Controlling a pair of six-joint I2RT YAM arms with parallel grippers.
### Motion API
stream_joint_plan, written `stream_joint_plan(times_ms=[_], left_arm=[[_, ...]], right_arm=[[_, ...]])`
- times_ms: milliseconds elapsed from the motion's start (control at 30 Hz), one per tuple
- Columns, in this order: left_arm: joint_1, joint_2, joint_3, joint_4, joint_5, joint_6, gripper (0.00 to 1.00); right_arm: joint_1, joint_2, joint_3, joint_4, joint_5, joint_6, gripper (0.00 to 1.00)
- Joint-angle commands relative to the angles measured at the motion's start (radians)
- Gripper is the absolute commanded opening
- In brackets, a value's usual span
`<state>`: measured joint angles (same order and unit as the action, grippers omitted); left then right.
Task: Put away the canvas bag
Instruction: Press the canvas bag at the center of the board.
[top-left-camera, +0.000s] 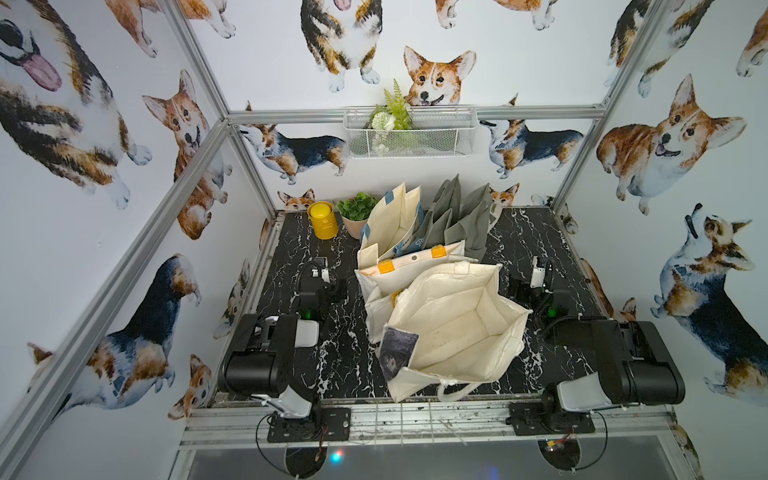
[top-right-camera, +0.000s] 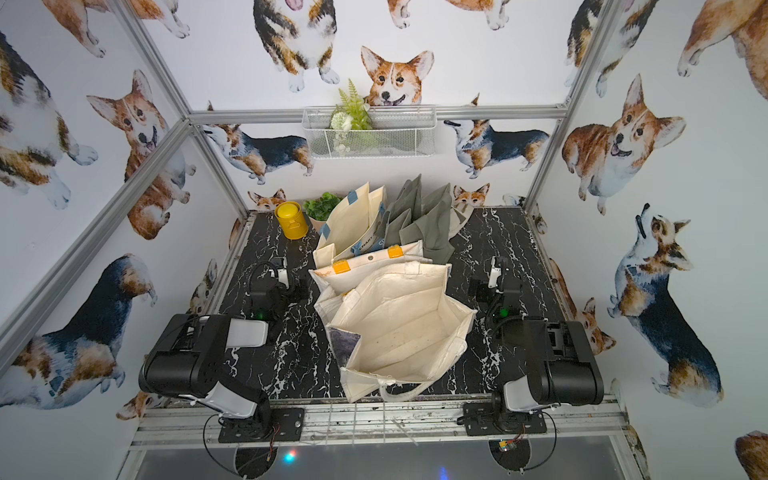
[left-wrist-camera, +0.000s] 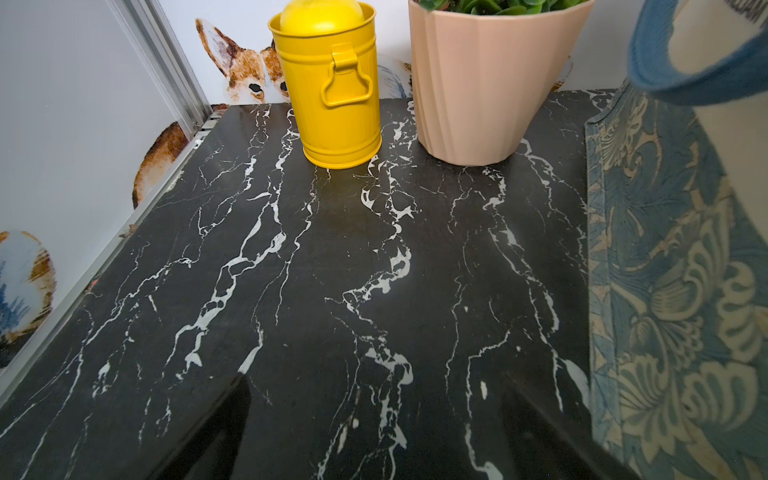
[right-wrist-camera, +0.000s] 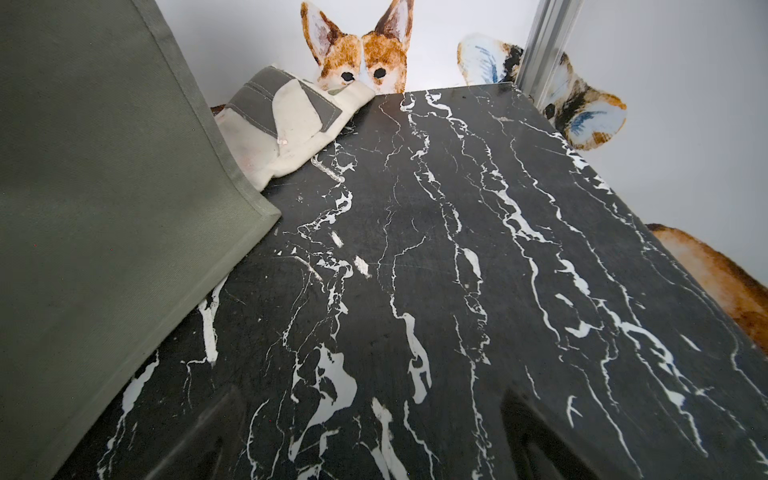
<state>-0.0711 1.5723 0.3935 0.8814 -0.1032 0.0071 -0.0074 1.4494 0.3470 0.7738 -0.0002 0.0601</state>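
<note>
Left gripper (top-left-camera: 321, 266) and right gripper (top-left-camera: 539, 266) flank the open cream canvas bag (top-left-camera: 453, 328) in both top views; it stands inward of and back from each, so I judge each should swing inward and pinch its rim squarely. From the left wrist, jaws gape wide and empty over bare marble table (left-wrist-camera: 291, 270), with yellow tin (left-wrist-camera: 336, 91) and pink plant pot (left-wrist-camera: 478, 83) ahead and blue-patterned tote (left-wrist-camera: 673, 291) close inward. From the right wrist, jaws are equally wide and empty, with grey-green bag (right-wrist-camera: 104, 208) close inward and the table edge outward.

Corgi-print walls (top-left-camera: 540, 50); aluminium frame (top-left-camera: 291, 115); black marble tabletop (top-left-camera: 345, 357); white wire basket (top-left-camera: 440, 137) hung on back rail.
</note>
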Motion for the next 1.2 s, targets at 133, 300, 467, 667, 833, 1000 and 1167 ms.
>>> stream_joint_plan(times_ms=[133, 300, 467, 667, 833, 1000, 1167], left_arm=[[0.003, -0.004, 0.006, 0.011, 0.006, 0.011, 0.89], [0.003, -0.005, 0.005, 0.011, 0.006, 0.011, 0.83], [0.003, -0.003, 0.004, 0.012, 0.006, 0.012, 0.79], [0.004, -0.003, 0.005, 0.012, 0.006, 0.011, 0.79], [0.003, -0.003, 0.004, 0.013, 0.008, 0.011, 0.83], [0.003, -0.005, 0.004, 0.012, 0.009, 0.01, 0.99], [0.009, -0.038, -0.015, 0.025, 0.075, 0.033, 0.96]], right_arm=[[0.001, -0.003, 0.005, -0.002, -0.004, 0.003, 1.0], [0.001, -0.002, 0.003, -0.002, -0.006, 0.004, 0.93], [0.0, -0.002, 0.003, -0.002, -0.005, 0.005, 0.83], [0.0, -0.003, 0.003, -0.001, -0.006, 0.004, 0.81], [0.001, -0.001, 0.003, -0.001, -0.005, 0.005, 0.84], [-0.001, -0.007, 0.006, -0.011, -0.007, 0.006, 1.0], [-0.001, -0.061, -0.003, -0.02, -0.047, -0.009, 1.0]])
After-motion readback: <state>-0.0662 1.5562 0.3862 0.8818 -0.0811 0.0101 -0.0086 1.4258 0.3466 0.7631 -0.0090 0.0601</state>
